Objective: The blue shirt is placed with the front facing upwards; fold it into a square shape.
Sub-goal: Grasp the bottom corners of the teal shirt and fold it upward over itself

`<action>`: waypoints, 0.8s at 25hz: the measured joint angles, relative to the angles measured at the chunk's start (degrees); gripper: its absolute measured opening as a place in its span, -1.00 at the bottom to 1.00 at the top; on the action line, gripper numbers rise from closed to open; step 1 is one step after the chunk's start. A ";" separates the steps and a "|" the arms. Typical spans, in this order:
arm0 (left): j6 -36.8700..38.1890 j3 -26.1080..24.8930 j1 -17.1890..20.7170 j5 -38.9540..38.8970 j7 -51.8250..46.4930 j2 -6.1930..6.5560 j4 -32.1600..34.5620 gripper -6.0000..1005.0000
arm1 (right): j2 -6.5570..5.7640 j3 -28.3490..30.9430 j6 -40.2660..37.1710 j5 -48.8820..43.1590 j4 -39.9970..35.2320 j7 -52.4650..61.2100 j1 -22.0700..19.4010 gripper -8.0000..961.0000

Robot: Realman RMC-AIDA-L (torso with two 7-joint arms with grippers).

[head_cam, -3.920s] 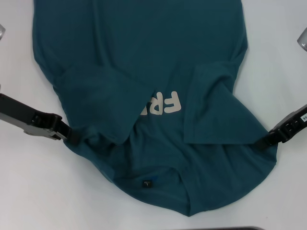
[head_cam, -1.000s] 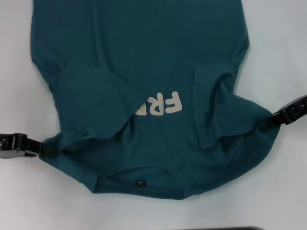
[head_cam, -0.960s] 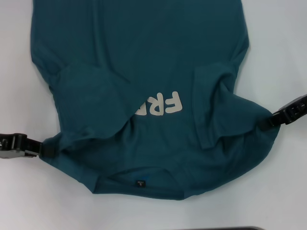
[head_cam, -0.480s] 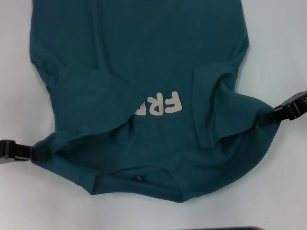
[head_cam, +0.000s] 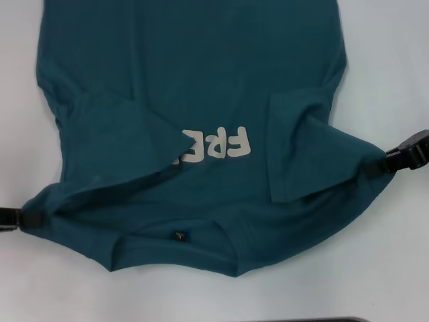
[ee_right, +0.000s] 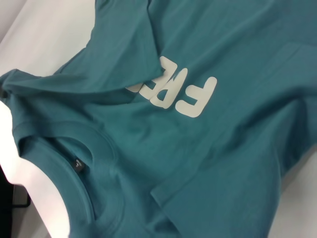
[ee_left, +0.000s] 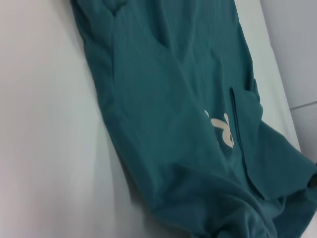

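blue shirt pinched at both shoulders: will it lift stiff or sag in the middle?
Probably sags: the blue shirt already creases and bunches toward the left gripper and right gripper. Both sleeves lie folded over the chest, so they would likely flop loose. It looks light, apt to drag across the white table rather than slide as one piece.

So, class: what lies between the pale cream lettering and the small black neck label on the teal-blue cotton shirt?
Only bare shirt fabric separates lettering from label, in the head view.

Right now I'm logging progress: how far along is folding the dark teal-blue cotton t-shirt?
Early. Done: both sleeves lie folded inward on the dark teal-blue cotton t-shirt. In hand: left gripper and right gripper grip its shoulder corners. Left: folding the body into a square.
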 joint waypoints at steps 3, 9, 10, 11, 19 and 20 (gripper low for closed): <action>-0.03 -0.48 0.54 -0.02 0.28 -0.17 0.00 -0.92 | -0.10 0.03 -0.05 0.00 -0.06 0.03 -0.02 -0.94; -0.31 -1.70 1.13 -0.09 1.05 -0.65 0.38 -0.92 | -0.21 0.04 0.17 -0.28 -0.07 0.41 -0.10 -0.94; -0.24 -1.77 1.03 -0.15 1.13 -0.68 0.46 -0.92 | -0.21 0.04 0.22 -0.28 -0.08 0.43 -0.15 -0.94; -0.22 -1.77 0.96 -0.21 1.16 -0.70 0.51 -0.92 | -0.21 0.03 0.31 -0.29 -0.07 0.44 -0.19 -0.94; -0.33 -1.85 -1.07 -2.02 1.07 -1.03 1.49 -0.91 | 0.26 0.23 1.69 0.15 -0.07 -0.65 -0.08 -0.94; -0.38 -1.89 -1.24 -2.66 0.91 -1.06 1.49 -0.92 | 0.26 0.47 1.82 0.41 -0.07 -0.69 -0.01 -0.94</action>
